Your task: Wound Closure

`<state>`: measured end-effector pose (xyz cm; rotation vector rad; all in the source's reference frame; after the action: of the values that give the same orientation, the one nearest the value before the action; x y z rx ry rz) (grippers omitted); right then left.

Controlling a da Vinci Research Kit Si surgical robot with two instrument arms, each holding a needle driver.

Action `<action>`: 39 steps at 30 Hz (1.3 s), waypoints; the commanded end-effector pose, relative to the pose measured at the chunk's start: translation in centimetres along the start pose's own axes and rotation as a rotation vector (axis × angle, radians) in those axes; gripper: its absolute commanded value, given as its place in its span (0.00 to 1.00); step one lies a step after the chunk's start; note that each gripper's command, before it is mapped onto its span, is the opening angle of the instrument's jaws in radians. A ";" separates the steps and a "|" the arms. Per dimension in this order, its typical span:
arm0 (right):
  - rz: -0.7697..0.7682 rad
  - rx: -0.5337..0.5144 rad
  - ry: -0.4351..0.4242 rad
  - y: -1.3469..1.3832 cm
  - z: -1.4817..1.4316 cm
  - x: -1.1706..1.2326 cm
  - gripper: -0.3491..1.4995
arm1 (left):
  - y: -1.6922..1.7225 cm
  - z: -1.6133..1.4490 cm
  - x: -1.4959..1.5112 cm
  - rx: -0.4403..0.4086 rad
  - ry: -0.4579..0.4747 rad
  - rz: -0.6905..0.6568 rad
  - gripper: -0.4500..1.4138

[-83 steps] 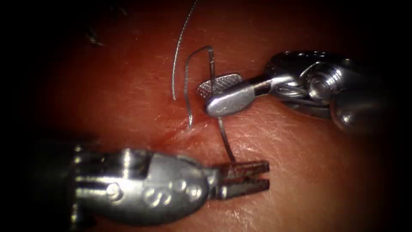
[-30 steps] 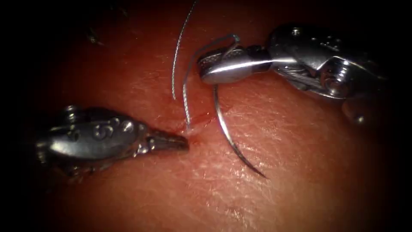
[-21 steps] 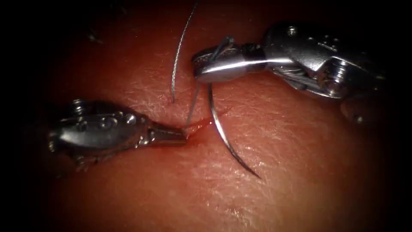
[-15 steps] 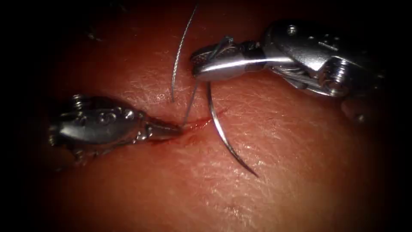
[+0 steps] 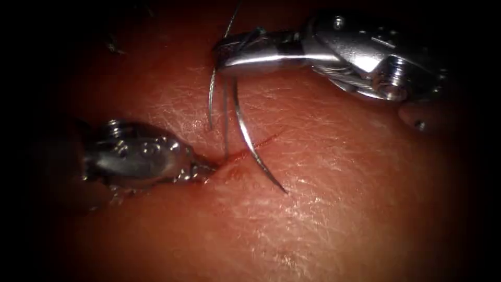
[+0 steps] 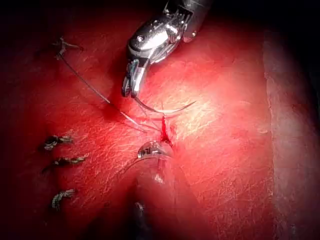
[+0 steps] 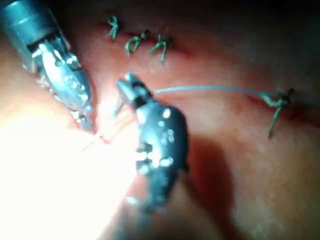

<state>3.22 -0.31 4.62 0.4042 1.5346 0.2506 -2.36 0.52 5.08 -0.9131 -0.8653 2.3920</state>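
The needle (image 5: 249, 141) is hanging free above the tissue (image 5: 334, 209), not in it, its curve crossing the cut (image 5: 245, 150) and its point lying below the cut. The right end effector (image 5: 224, 52) is gripping the needle at its blunt end, jaws closed together on it; the left wrist view is showing the same hold (image 6: 129, 87) with the needle (image 6: 165, 109) curving out below. The thread (image 5: 226, 120) is running from that end down into the cut, taut and nearly upright. A second strand (image 5: 211, 99) is hanging just left of it, its tip resting on the tissue. The left end effector (image 5: 206, 169) is pressing its tip into the left end of the cut; whether its jaws are apart or together cannot be told. Red fluid (image 5: 261, 142) is lining the cut. In the left wrist view, three finished knots (image 6: 61, 165) are sitting well left of the cut, and the thread (image 6: 90, 85) is running to a fourth knot (image 6: 62, 46).
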 end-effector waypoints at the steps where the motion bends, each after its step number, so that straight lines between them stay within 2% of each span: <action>1: -0.029 -0.003 0.003 0.06 0.12 -0.07 0.00 | 0.00 0.08 -0.01 -0.012 -0.003 0.006 0.06; 7: -0.108 -0.011 0.011 0.10 0.24 -0.09 0.00 | 0.04 0.07 0.00 -0.066 -0.026 0.014 0.08; 12: -0.177 -0.032 0.005 0.10 0.38 -0.22 0.00 | 0.15 0.01 0.12 -0.069 -0.026 0.033 0.11; 19: -0.239 -0.051 -0.002 0.09 0.38 -0.26 0.00 | 0.21 -0.12 0.24 -0.059 -0.005 0.031 0.14; 30: -0.256 -0.055 0.005 0.04 0.38 -0.25 0.00 | 0.21 -0.17 0.26 -0.042 0.005 0.030 0.12; 39: -0.221 -0.039 -0.025 -0.07 0.29 -0.22 0.00 | 0.20 -0.19 0.20 -0.038 0.006 0.034 0.10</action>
<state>3.44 -0.47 4.73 0.2015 1.5322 0.1014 -2.35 0.61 4.69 -0.9550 -0.8981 2.4085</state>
